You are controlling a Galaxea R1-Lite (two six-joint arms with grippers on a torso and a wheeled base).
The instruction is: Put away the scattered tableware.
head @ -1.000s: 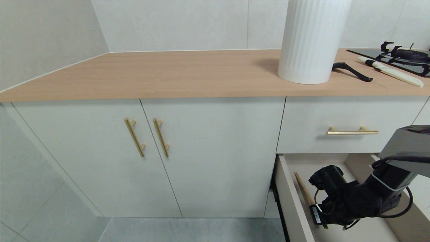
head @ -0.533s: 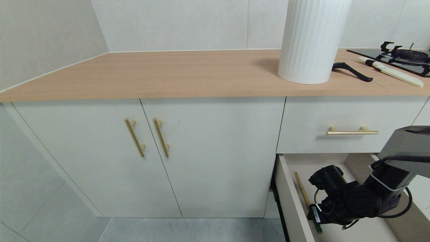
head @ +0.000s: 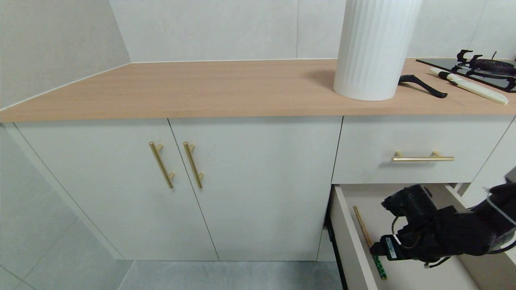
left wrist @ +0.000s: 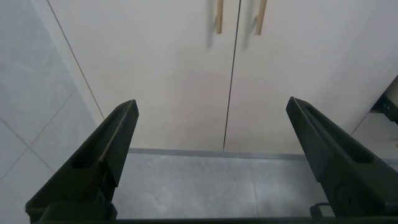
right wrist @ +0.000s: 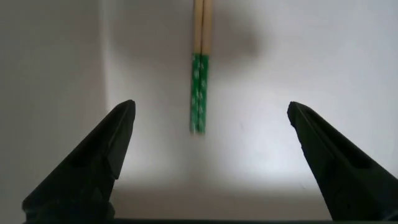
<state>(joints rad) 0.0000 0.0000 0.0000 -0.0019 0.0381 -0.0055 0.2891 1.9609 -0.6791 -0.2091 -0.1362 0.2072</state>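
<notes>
Chopsticks (right wrist: 199, 65) lie side by side on the open drawer (head: 350, 233) floor just ahead of my spread, empty right end effector (right wrist: 209, 109); light, stiff and probably slippery, I'd pinch both together mid-length.

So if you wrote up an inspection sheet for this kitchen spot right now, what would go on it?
Surface: wooden countertop, mostly bare on the robot's left.
Job's things: chopsticks lie in the open drawer, along its left wall; a knife and a black handle lie on the countertop.
Clutter: tall white ribbed vase, hiding the rest of the black handle.
Grippers: right gripper open inside the drawer, holding nothing; left gripper open above the floor, facing the cabinet doors.
Cables: thin wires loop at the right wrist.
Surroundings: stove, closed drawer, tiled wall, grey floor.
</notes>
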